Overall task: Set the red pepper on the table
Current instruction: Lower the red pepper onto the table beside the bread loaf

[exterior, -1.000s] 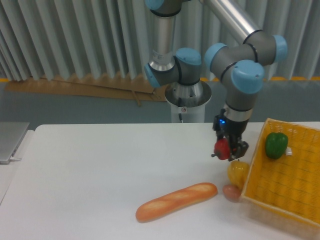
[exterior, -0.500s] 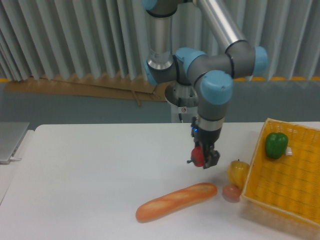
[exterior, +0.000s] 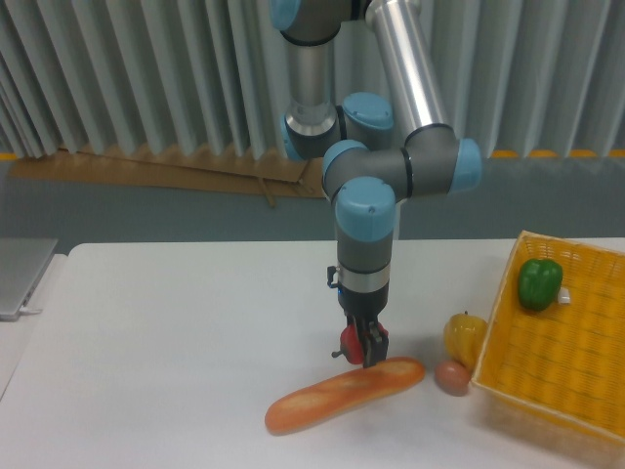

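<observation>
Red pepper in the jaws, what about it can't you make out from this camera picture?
- Red pepper: mostly hidden behind the gripper; its stem is visible at the left.
- Whether it touches the table or the bread loaf: its underside is too small and crowded to tell.
- Basket: its right part is cut off by the frame edge.

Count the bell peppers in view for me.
3: the red pepper in the gripper, the yellow pepper beside the basket, the green pepper inside it.

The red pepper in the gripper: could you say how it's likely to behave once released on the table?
The red pepper looks rounded and glossy, so it may roll or tip on the smooth table. It could nudge the bread close below. It seems small and probably light in the gripper.
</observation>
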{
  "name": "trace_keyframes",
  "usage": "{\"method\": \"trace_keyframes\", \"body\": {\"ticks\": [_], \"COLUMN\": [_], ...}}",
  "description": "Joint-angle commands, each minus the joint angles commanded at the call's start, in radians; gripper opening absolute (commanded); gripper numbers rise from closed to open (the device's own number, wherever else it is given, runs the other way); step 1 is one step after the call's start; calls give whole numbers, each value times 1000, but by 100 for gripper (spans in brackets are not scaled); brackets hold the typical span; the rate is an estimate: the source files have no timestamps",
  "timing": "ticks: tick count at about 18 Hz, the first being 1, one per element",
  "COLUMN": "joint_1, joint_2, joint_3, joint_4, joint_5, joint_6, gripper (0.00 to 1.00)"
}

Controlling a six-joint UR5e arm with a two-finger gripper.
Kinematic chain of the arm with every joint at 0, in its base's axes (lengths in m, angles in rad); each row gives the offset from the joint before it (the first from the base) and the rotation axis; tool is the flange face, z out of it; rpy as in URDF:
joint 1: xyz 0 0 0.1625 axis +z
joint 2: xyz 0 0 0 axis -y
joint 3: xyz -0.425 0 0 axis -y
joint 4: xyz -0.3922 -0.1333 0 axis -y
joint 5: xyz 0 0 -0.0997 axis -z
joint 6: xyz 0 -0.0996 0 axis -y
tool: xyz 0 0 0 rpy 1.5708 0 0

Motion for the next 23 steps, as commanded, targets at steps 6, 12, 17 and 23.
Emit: {"method": "trace_keyframes", "body": {"ticks": [6, 12, 17, 23], "joint_1": [3, 40, 55, 60], "joint_2": [-32, -49, -106, -156], "joint_3": [20, 84, 121, 181], "joint_4": [43, 49, 113, 146], "joint_5": [3, 3, 15, 35], "joint_6": [-2, -2, 2, 5], "gripper": [50, 50, 50, 50]}}
